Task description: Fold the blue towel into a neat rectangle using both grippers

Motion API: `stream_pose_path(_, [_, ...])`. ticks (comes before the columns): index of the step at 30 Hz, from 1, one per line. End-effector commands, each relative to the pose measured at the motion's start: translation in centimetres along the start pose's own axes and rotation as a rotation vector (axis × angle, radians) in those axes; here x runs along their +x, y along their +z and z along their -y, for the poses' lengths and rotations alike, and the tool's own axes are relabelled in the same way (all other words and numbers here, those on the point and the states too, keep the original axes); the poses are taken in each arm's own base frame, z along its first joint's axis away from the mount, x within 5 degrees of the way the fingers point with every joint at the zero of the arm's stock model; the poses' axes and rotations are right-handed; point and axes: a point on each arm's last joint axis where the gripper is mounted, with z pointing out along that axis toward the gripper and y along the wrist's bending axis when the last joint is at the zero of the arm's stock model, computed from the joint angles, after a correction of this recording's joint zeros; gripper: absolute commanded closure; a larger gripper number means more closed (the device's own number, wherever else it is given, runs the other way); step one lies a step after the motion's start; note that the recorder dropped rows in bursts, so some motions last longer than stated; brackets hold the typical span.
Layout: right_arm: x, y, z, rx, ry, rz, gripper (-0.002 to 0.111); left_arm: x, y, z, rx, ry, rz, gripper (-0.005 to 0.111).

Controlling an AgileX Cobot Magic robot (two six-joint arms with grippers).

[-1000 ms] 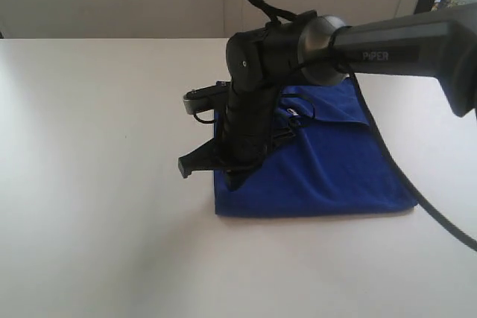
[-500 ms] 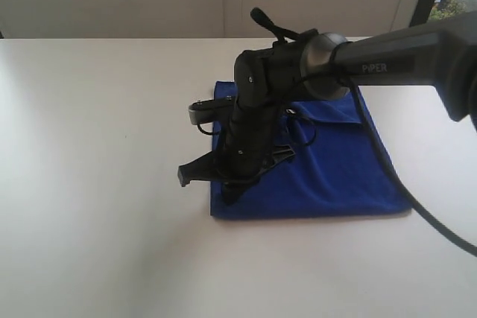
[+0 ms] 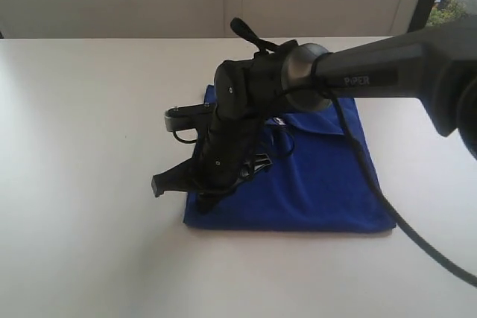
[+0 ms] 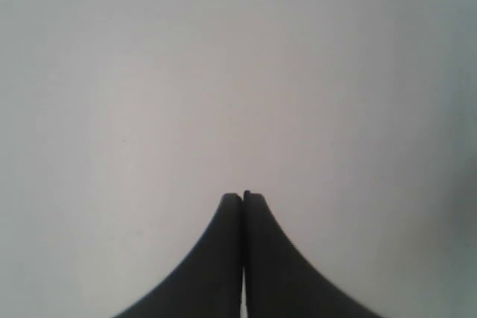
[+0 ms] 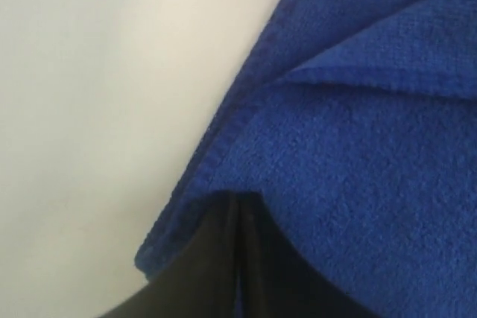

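The left hand, a pair of narrow black pincer fingers, is closed tight with nothing between its jaws. Its wrist view shows only the bare, smooth white counter beneath. It does not appear in the exterior view, so I cannot tell how far it stands from the cloth.

Further right, the soft, deep royal-blue towel lies flat around the counter's middle. It is already doubled over, with a looser flap turned in along its far edge. Its longer side runs across the exterior view, left to right.

The right hand, also black and narrow-tipped, sits at the towel's left end. Its jaws are pressed together and the tips rest on the hemmed edge close to the near left corner, with no cloth visibly caught between them. Its thick black arm stretches off to the right above the towel.

So the towel lies directly under the right hand and extends rightward from it. I judge the left hand to be the farther one, and it would need to come rightward to share a fold.
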Motion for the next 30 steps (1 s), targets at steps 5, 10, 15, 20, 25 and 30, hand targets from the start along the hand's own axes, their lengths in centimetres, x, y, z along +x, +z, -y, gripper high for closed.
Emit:
stream_pose_path(5, [-0.9, -10.4, 1.9, 0.040, -0.037, 0.217, 0.108, 0.2, -0.2, 0.1, 0.004, -0.001, -0.002, 0.107])
stream_pose_path(10, [-0.4, -14.9, 10.0, 0.167, 0.090, 0.279, 0.108, 0.2, -0.2, 0.1, 0.004, -0.001, -0.002, 0.107])
stream_pose_path(15, [-0.6, -15.0, 14.2, 0.214, 0.120, 0.351, 0.108, 0.2, -0.2, 0.1, 0.004, -0.001, -0.002, 0.107])
stream_pose_path(20, [-2.6, -11.5, 15.0, 0.208, 0.091, 0.430, 0.108, 0.2, -0.2, 0.1, 0.004, -0.001, -0.002, 0.107])
stream_pose_path(25, [-3.8, -8.5, 14.7, 0.189, 0.100, 0.476, 0.094, 0.2, -0.2, 0.1, 0.004, -0.001, -0.002, 0.107])
stream_pose_path(30, [-5.3, -6.2, 13.9, 0.187, 0.071, 0.530, 0.082, 0.2, -0.2, 0.1, 0.004, -0.001, -0.002, 0.107])
